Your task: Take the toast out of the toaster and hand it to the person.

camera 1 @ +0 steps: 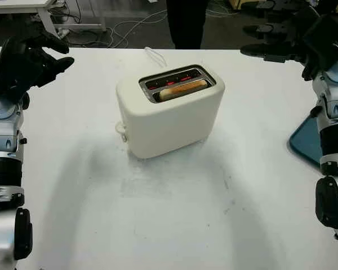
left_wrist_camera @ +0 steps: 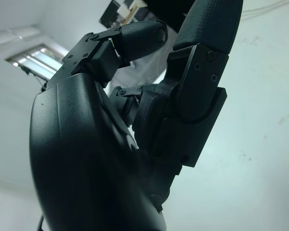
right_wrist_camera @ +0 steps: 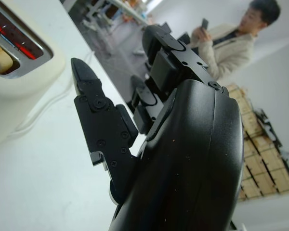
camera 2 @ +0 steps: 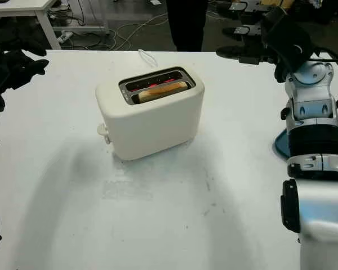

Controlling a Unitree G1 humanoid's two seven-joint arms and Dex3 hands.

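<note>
A cream toaster (camera 1: 169, 115) stands in the middle of the white table (camera 1: 174, 214). A browned toast (camera 1: 183, 89) lies in its near slot, its top about level with the slot rim; the far slot glows red. My left hand (camera 1: 65, 55) is raised at the table's far left, well clear of the toaster, nearly closed and holding nothing. My right hand (camera 1: 250, 40) hangs over the far right edge, open, fingers pointing left toward the toaster's back. A person in dark trousers (camera 1: 186, 22) stands at the far edge behind the toaster.
A blue tray (camera 1: 304, 140) lies at the right edge beside my right arm. The toaster's white cord (camera 1: 155, 56) runs off the far edge. Its lever knob (camera 1: 121, 129) faces left. The person (right_wrist_camera: 231, 38) behind the toaster, holding a phone, is in the right wrist view.
</note>
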